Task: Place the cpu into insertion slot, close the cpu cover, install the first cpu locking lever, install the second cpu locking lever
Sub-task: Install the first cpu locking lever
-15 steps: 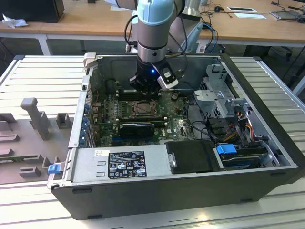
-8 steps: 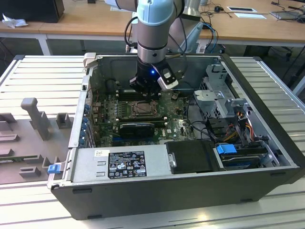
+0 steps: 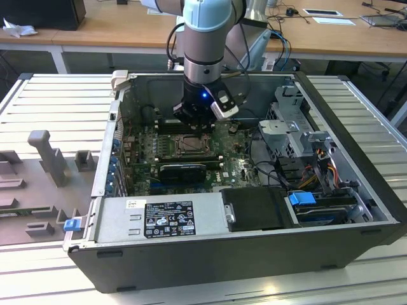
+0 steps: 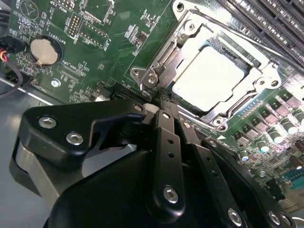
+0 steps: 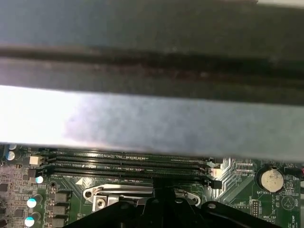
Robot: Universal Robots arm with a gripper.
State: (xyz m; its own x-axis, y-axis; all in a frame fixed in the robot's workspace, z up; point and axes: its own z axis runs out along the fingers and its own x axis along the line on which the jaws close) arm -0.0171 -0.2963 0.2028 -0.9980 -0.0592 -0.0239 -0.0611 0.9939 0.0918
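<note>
The cpu (image 4: 213, 78) shows its pale square top and sits in the insertion slot (image 4: 247, 61) on the green motherboard (image 4: 99, 57). The shiny cpu cover (image 4: 228, 110) lies flat around it, framing the chip. My gripper (image 4: 165, 102) is shut, its black fingers (image 4: 164, 142) meeting at the tips just off the socket's corner hinge (image 4: 151, 78); nothing shows between them. In the exterior view the gripper (image 3: 196, 119) hangs low over the far edge of the insertion slot (image 3: 189, 146). In the first wrist view the cover's edge (image 5: 118, 192) lies just beyond the gripper (image 5: 159, 194).
The motherboard sits inside an open computer case (image 3: 356, 159). Long black memory slots (image 5: 123, 164) run beside the socket, with the case's grey wall (image 5: 152, 114) close behind them. A coin battery (image 4: 43, 51) and cables (image 3: 267, 143) lie nearby. A power supply (image 3: 165, 217) fills the case's near side.
</note>
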